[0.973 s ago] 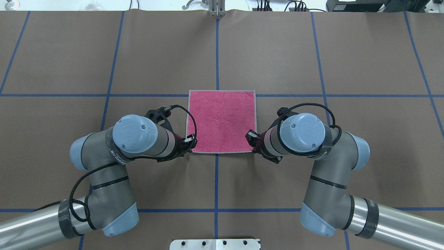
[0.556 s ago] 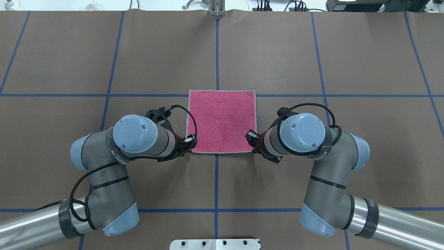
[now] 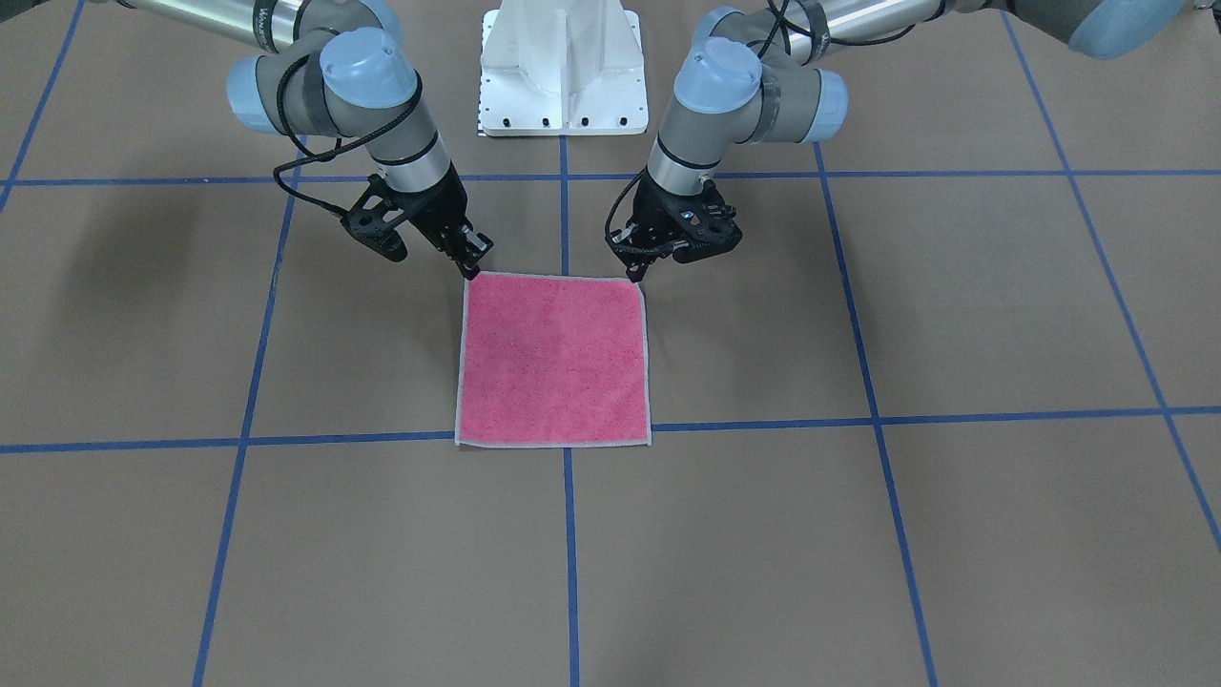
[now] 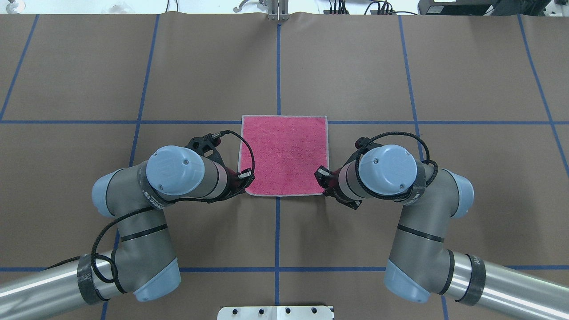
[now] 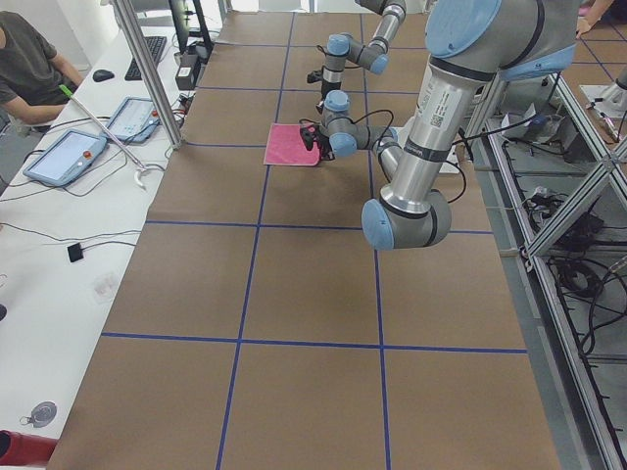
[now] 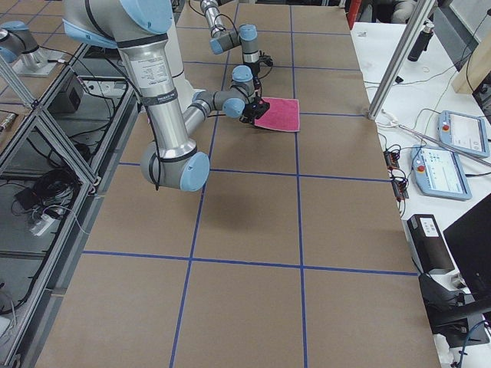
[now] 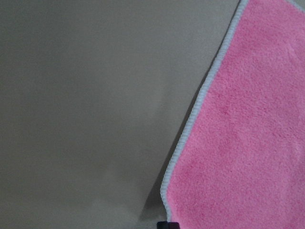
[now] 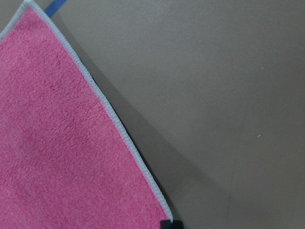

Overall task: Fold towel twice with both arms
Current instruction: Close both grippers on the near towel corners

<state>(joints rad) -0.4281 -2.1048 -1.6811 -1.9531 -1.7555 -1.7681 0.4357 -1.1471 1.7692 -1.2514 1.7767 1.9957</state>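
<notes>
Lying flat (pink face up) on table [image 4: 89, 66], towel [image 4: 284, 155] has near corners apparently pinched: left claw [image 3: 635, 275], right claw [image 3: 471, 270].

The left arm [image 4: 138, 240] and right arm [image 4: 418, 249] are silver-grey tubes, matte at the joints and polished on the long links. Their rounded light blue joint caps [image 4: 174, 171] show small screws. Black braided cables [image 4: 398, 132] loop beside them. Black bands [image 4: 476, 272] carry white lettering. The pedestal [image 3: 563, 76] is white and bolted.
</notes>
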